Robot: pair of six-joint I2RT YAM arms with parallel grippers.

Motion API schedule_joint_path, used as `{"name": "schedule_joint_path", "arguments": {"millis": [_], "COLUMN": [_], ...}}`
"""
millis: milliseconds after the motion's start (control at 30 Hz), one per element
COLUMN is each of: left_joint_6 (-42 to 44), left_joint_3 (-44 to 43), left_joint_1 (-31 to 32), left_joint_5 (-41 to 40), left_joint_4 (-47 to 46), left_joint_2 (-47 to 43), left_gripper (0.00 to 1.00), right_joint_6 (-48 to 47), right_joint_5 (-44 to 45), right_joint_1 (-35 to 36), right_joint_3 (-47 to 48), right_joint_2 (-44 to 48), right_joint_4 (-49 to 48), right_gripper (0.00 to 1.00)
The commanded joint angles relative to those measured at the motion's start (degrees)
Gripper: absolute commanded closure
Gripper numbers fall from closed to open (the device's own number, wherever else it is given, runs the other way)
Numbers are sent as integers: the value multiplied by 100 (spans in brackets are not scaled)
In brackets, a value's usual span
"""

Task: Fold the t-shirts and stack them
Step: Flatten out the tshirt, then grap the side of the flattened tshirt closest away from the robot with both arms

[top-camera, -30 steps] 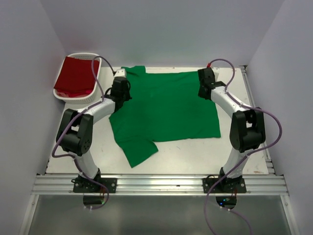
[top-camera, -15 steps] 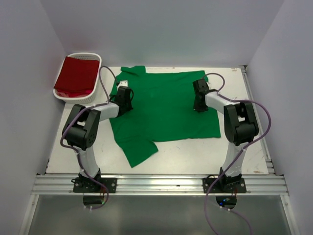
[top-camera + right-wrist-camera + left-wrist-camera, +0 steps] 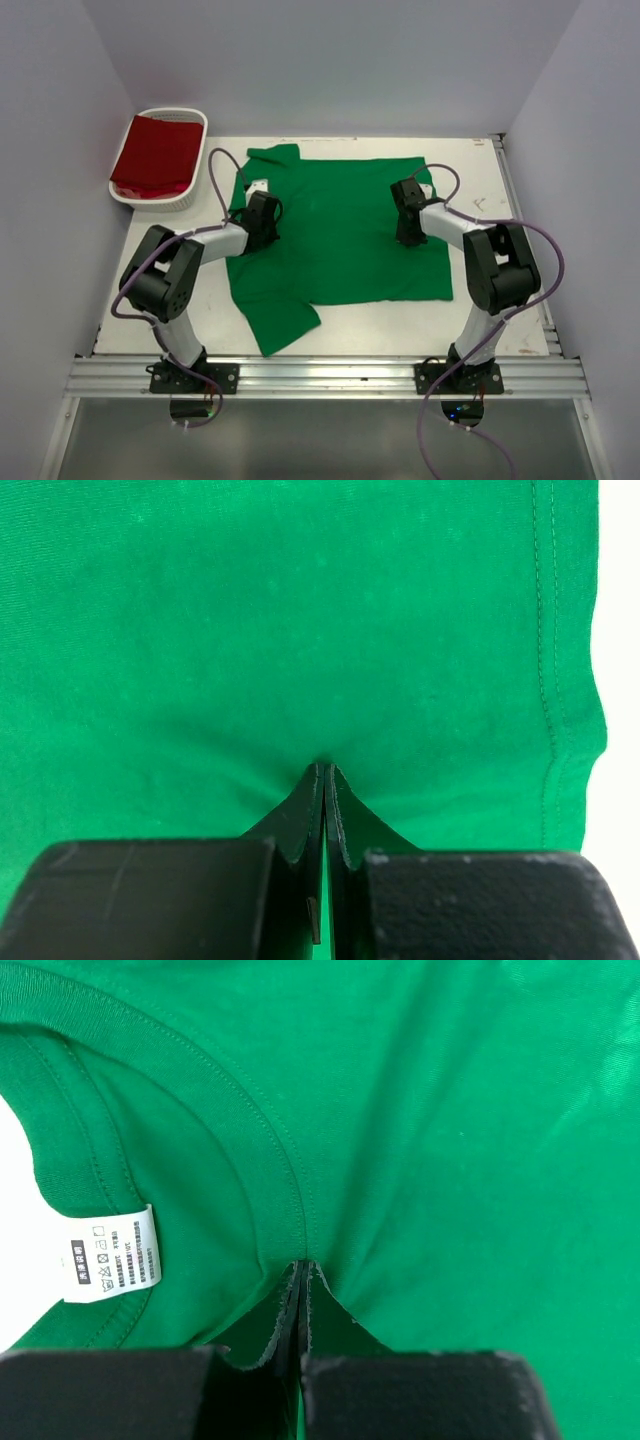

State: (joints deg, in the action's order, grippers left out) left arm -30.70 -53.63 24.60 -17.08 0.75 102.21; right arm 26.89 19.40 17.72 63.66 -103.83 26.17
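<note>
Honestly this one was barely started. The green shirt lay spread open across the middle of the table. It was mostly flat, with one sleeve poking out toward the lower left of the overhead view. No finished fold showed anywhere on it. The red shirt sat bundled in the basket at the upper left of the frame, well apart from the green one, so nothing was stacked either.

Both arms were on the green shirt. The left gripper was pinched tight on a little ridge of green cloth right at the collar, its fingers pressed together with the fabric between them. The right gripper did the same on the other side of the shirt, clamped on a tuck of cloth close to the stitched hem at the right edge of its wrist view. It looked like the setup for a first fold or a straightening tug (hard to call which from these shots alone).

So what was left was pretty much everything: fold the green one, get the red one out and fold it, then pile them up.

As for writing, the only thing was the white label inside the collar, at the left of the left wrist view. It had a few lines of tiny print and a row of wash symbols, all too small to read. No brand showed anywhere.
</note>
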Motion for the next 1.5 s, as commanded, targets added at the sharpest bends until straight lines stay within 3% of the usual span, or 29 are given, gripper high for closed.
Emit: {"name": "schedule_joint_path", "arguments": {"millis": [0, 267, 400, 433, 500, 533, 567, 600, 633, 733, 833, 1033, 1133, 1267, 1467], "left_joint_6": [-384, -586, -648, -657, -639, -622, -604, -569, -551, -551, -823, -1895, -2282, -2344, -2256], "left_joint_3": [536, 1073, 1188, 1162, 1092, 969, 890, 802, 662, 503, 651, 1056, 829, 538, 836], "left_joint_1": [71, 220, 247, 256, 300, 335, 413, 458, 510, 774, 1300, 3415, 4382, 5141, 5625], "left_joint_5": [249, 530, 355, 294, 136, 83, 47, 47, 56, 240, 512, 1364, 1269, 979, 1119], "left_joint_4": [1523, 1867, 1937, 1946, 1998, 2147, 2261, 2393, 2725, 3498, 4001, 4555, 5003, 5540, 5998], "left_joint_2": [-183, -447, -1095, -1281, -1885, -2089, -2266, -2546, -2644, -2777, -2794, -2645, -2628, -2636, -2750], "left_gripper": [100, 100, 100, 95, 77, 57, 49, 43, 33, 25, 23, 25, 26, 26, 27], "right_joint_6": [123, 343, 352, 334, 316, 290, 299, 299, 299, 369, 448, 597, 580, 545, 536], "right_joint_5": [55, -32, -15, -6, 64, 73, 64, 47, 47, 47, 20, -32, 11, -15, -6], "right_joint_1": [144, 267, 425, 452, 548, 575, 601, 636, 671, 716, 812, 953, 962, 962, 962], "right_joint_3": [-318, -591, -662, -679, -679, -688, -697, -706, -714, -714, -802, -1136, -1294, -1426, -1453], "right_joint_2": [161, 469, 723, 820, 1162, 1303, 1643, 1803, 1979, 2489, 2798, 3211, 3360, 3256, 3097], "right_joint_4": [871, 1311, 1224, 1171, 1074, 1048, 1056, 1100, 1161, 1521, 1856, 2234, 2217, 2103, 2015], "right_gripper": [100, 100, 100, 100, 87, 76, 64, 46, 39, 30, 27, 27, 27, 27, 27]}}
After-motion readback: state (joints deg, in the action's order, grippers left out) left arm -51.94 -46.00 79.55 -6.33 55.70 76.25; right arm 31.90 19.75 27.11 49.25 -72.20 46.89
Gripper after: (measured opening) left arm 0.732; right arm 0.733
